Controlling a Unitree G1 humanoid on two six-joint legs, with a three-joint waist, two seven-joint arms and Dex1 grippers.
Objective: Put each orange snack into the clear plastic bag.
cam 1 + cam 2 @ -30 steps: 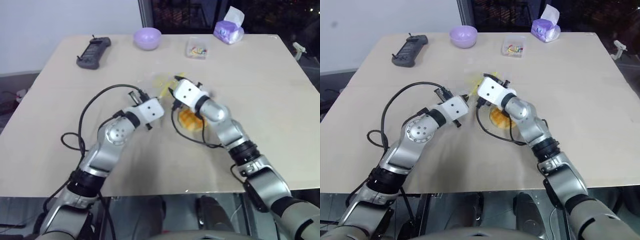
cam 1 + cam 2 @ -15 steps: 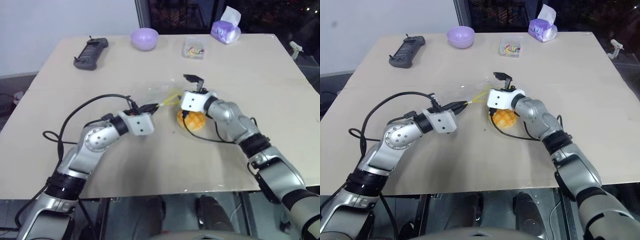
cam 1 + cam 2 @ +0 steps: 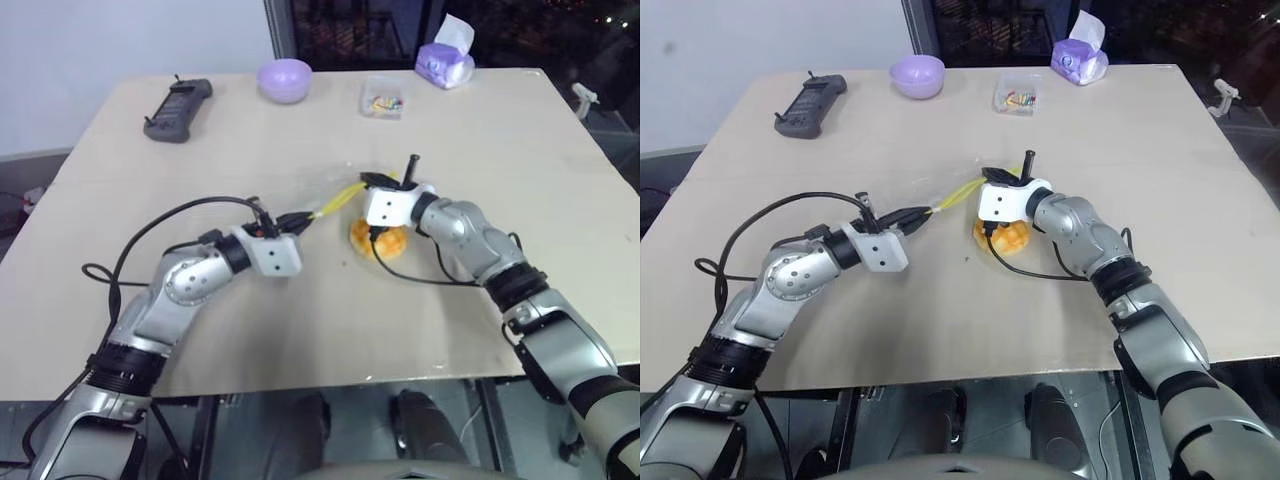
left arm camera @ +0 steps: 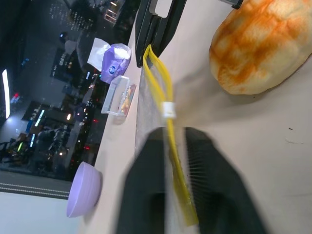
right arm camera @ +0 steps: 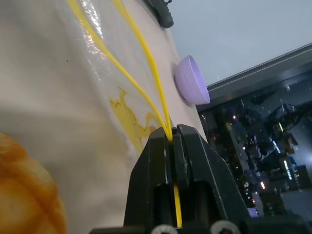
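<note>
Orange snack (image 3: pixel 1007 238) lies just beneath right gripper (image 3: pixel 992 177) pinching bag (image 5: pixel 105 92).

- One round, domed orange-yellow bun (image 3: pixel 381 239) with a criss-cross top.
- One crinkly clear plastic bag (image 3: pixel 940 190) with a yellow strip along its mouth.
- One lilac plastic bowl (image 3: pixel 284 79).
- One small clear rigid box (image 3: pixel 383 98) holding colourful bits.
- One purple tissue pack (image 3: pixel 444 63) with a white tissue sticking up.
- One dark grey handheld controller (image 3: pixel 176 102).
- One beige rectangular table (image 3: pixel 520 170).
- Two black-fingered grippers: the left gripper (image 3: pixel 302 219) and the right gripper (image 3: pixel 377 181).
</note>
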